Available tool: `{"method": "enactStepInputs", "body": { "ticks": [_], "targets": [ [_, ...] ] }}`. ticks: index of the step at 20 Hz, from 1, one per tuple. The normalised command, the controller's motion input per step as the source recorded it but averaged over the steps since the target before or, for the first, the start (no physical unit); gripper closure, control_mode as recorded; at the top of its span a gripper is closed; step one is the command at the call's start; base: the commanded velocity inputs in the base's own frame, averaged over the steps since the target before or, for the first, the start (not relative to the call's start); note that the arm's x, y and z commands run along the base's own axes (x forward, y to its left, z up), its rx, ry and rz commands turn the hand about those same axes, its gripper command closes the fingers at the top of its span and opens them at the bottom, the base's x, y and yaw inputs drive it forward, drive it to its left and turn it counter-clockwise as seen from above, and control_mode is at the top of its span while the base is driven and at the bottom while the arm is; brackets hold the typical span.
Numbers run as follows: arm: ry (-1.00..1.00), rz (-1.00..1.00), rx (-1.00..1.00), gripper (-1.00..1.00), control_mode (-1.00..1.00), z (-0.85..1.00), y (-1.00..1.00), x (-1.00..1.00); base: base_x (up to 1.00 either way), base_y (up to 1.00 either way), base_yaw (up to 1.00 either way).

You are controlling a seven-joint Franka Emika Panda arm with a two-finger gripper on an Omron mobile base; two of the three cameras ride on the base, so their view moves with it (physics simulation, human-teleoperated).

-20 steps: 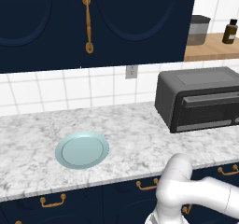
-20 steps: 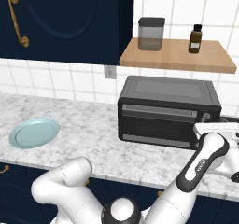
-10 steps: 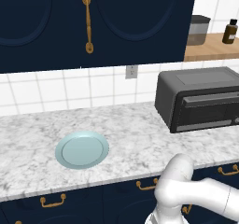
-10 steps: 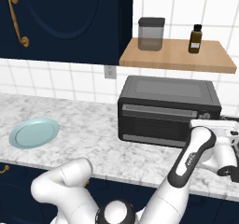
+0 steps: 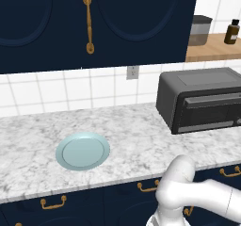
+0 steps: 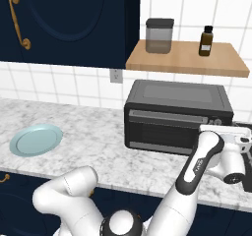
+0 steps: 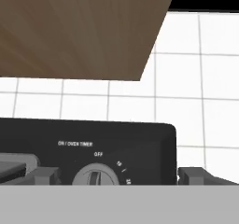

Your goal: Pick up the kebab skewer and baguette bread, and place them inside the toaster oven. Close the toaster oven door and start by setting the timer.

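The toaster oven [image 6: 177, 117] stands on the marble surface [image 6: 98, 141] against the tiled wall, under a wooden shelf [image 6: 187, 58], its door [image 6: 167, 127] closed. The end effector [image 7: 114, 176] is released, fingers spread wide, facing the oven's timer dial [image 7: 95, 176], which points at OFF. A light blue plate [image 5: 83, 151] lies well apart to the left.

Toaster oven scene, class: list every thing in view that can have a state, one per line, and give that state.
toaster oven door: shut.
timer knob: pointing at OFF.
plate: flat on the counter, nothing on it.
upper cabinet doors: shut.
canister: lid on, upright on the shelf.
brown bottle: capped, upright.
gripper: jaws wide, holding nothing, facing the knob.
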Motion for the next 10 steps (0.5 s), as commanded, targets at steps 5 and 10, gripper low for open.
{"method": "enactStepInputs", "body": {
  "ticks": [5,10],
  "targets": [
    [0.0,0.0,0.0,-1.0,-1.0,-0.17,-0.35,0.0,0.0,0.0,0.0],
    [0.0,0.0,0.0,-1.0,-1.0,-0.08,-0.08,0.0,0.0,0.0,0.0]
  ]
}}
